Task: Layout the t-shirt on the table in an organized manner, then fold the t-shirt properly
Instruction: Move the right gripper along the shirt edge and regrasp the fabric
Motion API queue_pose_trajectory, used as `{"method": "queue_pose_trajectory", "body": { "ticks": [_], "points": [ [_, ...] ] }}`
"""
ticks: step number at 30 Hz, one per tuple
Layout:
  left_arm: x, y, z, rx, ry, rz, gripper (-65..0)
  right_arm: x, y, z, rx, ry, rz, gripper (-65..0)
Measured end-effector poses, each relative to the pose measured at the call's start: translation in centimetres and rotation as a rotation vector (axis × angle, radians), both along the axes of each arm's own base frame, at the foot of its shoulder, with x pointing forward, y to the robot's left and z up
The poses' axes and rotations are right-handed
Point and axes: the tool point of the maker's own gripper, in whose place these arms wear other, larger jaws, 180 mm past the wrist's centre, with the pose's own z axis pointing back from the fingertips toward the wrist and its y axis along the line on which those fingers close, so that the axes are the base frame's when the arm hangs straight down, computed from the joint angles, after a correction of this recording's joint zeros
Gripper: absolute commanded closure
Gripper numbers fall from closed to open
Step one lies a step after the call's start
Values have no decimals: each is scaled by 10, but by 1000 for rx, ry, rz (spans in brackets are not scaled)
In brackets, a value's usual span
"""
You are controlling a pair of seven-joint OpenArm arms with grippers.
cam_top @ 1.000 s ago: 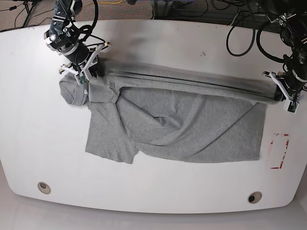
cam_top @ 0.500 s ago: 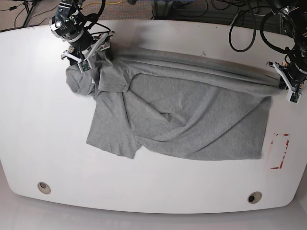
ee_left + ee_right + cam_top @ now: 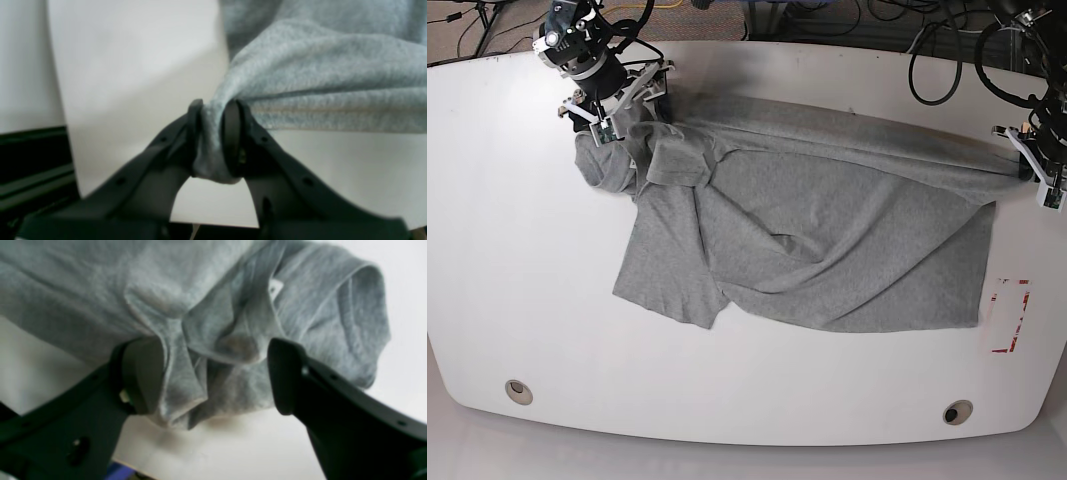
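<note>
We see the t-shirt (image 3: 827, 240), a soft heather-grey knit, spread rumpled over the far half of the smooth white table (image 3: 517, 290), with diagonal creases across its middle and one sleeve flap lying out toward the near left. Its long axis runs left to right, and the far edge is drawn into a taut, rolled ridge between the two arms. At the far left the fabric bunches into a rounded lump beside the right gripper (image 3: 617, 108).

In the right wrist view, the right gripper (image 3: 213, 380) has its dark, matte jaws standing wide apart, and folded hems and a sleeve opening sag loosely between them; the cloth touches the left-hand jaw but is not pinched.

At the far right of the table, the left gripper (image 3: 1034, 170) meets the end of the ridge. In the left wrist view, we see the left gripper (image 3: 213, 133) with its jaws nearly together, a narrow gathered wad of the t-shirt (image 3: 317, 83) squeezed between the black pads and hanging out below them. A red-outlined rectangle (image 3: 1010, 315) sits near the shirt's right edge.
</note>
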Motion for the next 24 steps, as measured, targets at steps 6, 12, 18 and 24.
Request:
{"method": "queue_pose_trajectory", "body": {
  "ticks": [6,12,18,24],
  "points": [
    [1,1,1,3,-3,2,-90,8,-17,7,-7,-30,-52,-466],
    [0,3,2,6,-4,9,-94,24,-53,12,-84,-26,-134,-466],
    [0,2,2,5,-3,5,-96,46,-66,15,-95,-20,-167,-466],
    [2,2,3,5,-8,5,-115,59,-55,20,-100,-31,-118,-466]
  ]
}}
